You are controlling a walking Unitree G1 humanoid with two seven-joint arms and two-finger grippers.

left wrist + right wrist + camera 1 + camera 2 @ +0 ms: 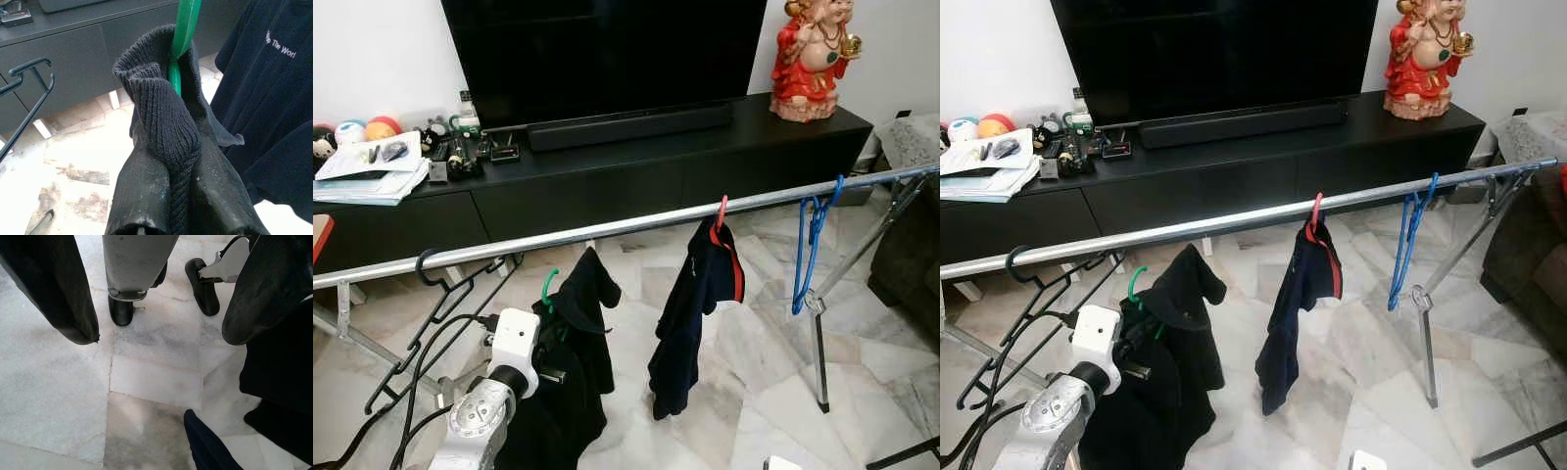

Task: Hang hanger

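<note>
A green hanger carries a black knit garment and hangs in the air just below the long metal rail; its hook is under the bar, not over it. My left gripper is shut on the hanger's neck, pinching the knit collar wrapped round it. From the head camera the garment hides most of those fingers; my white left wrist rises to it from below. My right gripper hangs low, open, facing the marble floor with nothing between its fingers.
On the rail hang a black empty hanger at the left, a navy shirt on a red hanger in the middle and blue hangers at the right. Behind stands a black TV console. A rack leg stands at the right.
</note>
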